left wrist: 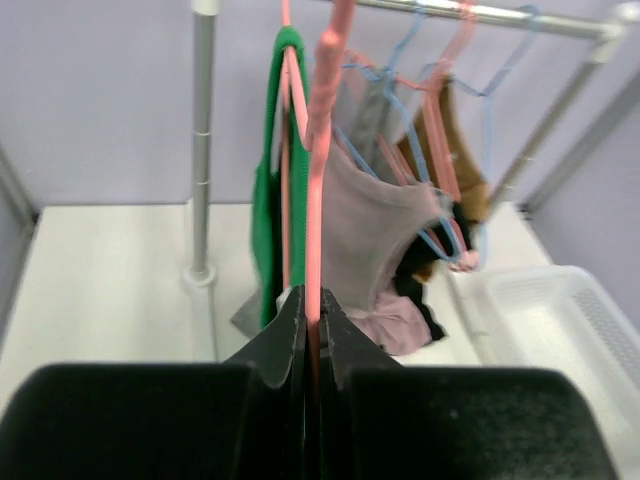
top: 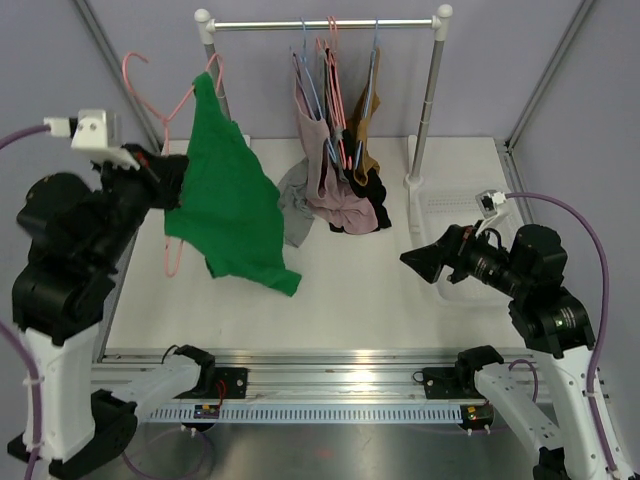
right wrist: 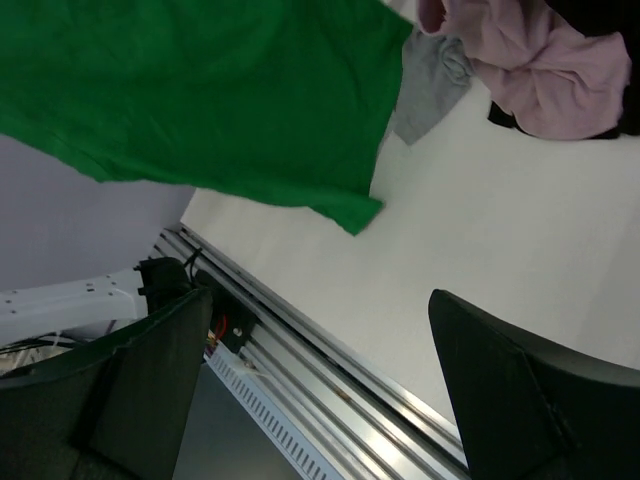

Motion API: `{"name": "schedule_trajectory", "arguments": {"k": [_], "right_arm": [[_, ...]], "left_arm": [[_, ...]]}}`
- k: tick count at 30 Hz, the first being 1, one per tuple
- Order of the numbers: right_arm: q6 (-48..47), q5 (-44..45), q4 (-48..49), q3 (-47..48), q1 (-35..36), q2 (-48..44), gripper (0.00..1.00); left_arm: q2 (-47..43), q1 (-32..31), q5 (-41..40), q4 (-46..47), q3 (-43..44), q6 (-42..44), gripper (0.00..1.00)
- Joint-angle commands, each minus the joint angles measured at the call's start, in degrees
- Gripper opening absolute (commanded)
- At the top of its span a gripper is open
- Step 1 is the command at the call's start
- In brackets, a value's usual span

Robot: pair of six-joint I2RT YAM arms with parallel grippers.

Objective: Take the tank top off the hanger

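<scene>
Bin (top: pixel 450 215) sits beside rack post (top: pixel 430 100), near wide-spread right end effector (top: pixel 412 260).

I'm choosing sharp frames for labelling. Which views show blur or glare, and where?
Top external: sharp, evenly lit, with glare on the metal rail at the near edge. Left wrist: the left gripper and the pink hanger it pinches are soft, close to the lens. Right wrist: the green tank top is fairly crisp; the right gripper is dark and blurred.
</scene>
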Motion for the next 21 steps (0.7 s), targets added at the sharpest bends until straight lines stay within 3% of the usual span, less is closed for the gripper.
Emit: {"name": "schedule_trajectory", "arguments": {"k": [1,5,6,10,13,18,21], "right_arm": [[4.61,-10.47,11.59,-0.21,0.26,2.15,0.98],[17.76,-19.96,28.10,-6.71,0.26,3.65,0.99],[19.89,-20.68,35.01,-8.12,0.26,3.91,0.99],[24.83,-19.29,43.86,-12.60,1.83,7.07,1.00],[23.53,-12.01,43.52,-12.97,7.17,8.39,0.99],[17.99,10.05,36.58,-11.30,18.69,13.48,1.00],[16.32,19.99,36.66,-8.50,26.76,21.72,0.96]], "left_arm": [[-7.89,-0.10,12.81,-1.34,-7.11,-3.28,0.00],[-16.33,-0.10,24.60,2.34,-20.82,-7.58,0.00],[-17.48,-0.10,26.80,3.22,-25.90,-8.55,0.00],[-22.67,-0.10,32.18,6.47,-37.16,-11.11,0.00],[-23.99,-0.10,36.82,8.05,-44.01,-12.60,0.00],[-25.66,-0.45,40.45,14.28,-52.92,-15.76,0.00],[-26.89,-0.80,42.99,18.67,-57.49,-18.31,0.00]]}}
